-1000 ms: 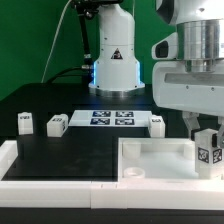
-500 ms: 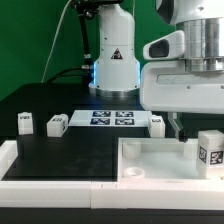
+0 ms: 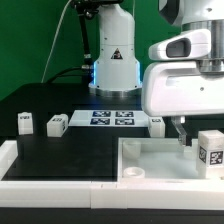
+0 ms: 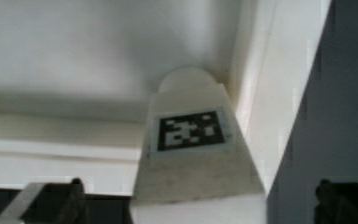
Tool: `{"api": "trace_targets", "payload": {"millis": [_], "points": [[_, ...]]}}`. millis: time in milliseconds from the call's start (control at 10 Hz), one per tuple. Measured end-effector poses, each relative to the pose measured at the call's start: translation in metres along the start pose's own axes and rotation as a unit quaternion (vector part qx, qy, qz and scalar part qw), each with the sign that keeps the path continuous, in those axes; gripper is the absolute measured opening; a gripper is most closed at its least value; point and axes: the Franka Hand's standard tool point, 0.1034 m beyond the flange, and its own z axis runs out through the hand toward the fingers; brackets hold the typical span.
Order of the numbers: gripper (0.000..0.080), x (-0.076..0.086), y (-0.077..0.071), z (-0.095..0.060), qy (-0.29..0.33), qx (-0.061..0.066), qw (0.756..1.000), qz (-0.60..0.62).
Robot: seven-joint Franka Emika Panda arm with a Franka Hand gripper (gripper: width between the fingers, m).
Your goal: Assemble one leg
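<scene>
Since a second ago the gripper (image 3: 181, 135) has let go of the leg (image 3: 209, 151), now free on the tabletop (image 3: 150, 158) at the exterior view's right, while the wrist view shows fingers (image 4: 43, 203) spread, but the leg, seated in the corner socket, stays upright.

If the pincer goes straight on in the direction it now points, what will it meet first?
Most likely the leg: in the wrist view it stands between the two open pincer fingers, tag facing the camera. The tabletop lies behind it. Depth is unclear, so the remaining gap cannot be judged.
</scene>
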Motion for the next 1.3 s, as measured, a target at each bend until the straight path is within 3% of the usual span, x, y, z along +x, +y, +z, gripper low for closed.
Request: {"api": "trace_targets", "payload": {"millis": [100,200,300,400,500,800,1300], "points": [[0.0649,-0.0002,0.0003,0.0003,0.0,0.0,1.0,0.0],[0.0535,-0.0002,0.0002,0.0004,0.0,0.0,1.0,0.001],[0.0535,-0.0003,0.0001,0.0004,0.0,0.0,1.0,0.007],[0.0353,-0.0003,0.0001,0.0005,0.0,0.0,1.0,0.016],[0.029,-0.0002,0.0002,0.0005,0.0,0.0,1.0,0.017],[0.029,-0.0005,0.0005,0.0005,0.002,-0.005,0.98,0.197],[0.0291,-0.0034,0.0003,0.0001,-0.001,-0.012,0.85,0.526]]}}
